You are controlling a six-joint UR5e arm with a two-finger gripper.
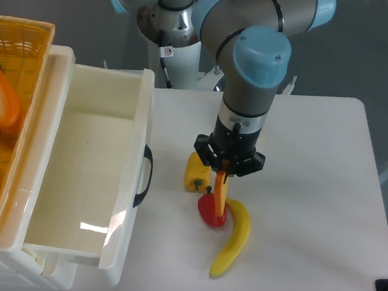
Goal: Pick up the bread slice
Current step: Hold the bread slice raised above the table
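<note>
My gripper (pixel 223 178) points straight down over the middle of the table and is shut on the bread slice (pixel 220 199). The slice shows edge-on as a thin orange strip hanging from between the fingers. Its lower end overlaps a red toy fruit (pixel 208 213) in this view; I cannot tell whether they touch. The slice's flat face is hidden.
A yellow bell pepper (pixel 196 175) sits just left of the gripper. A yellow banana (pixel 234 240) lies to the lower right of the red fruit. A white open drawer (pixel 88 176) with a black handle (pixel 144 176) stands at left, next to a wicker basket (pixel 25 40) holding toy foods.
</note>
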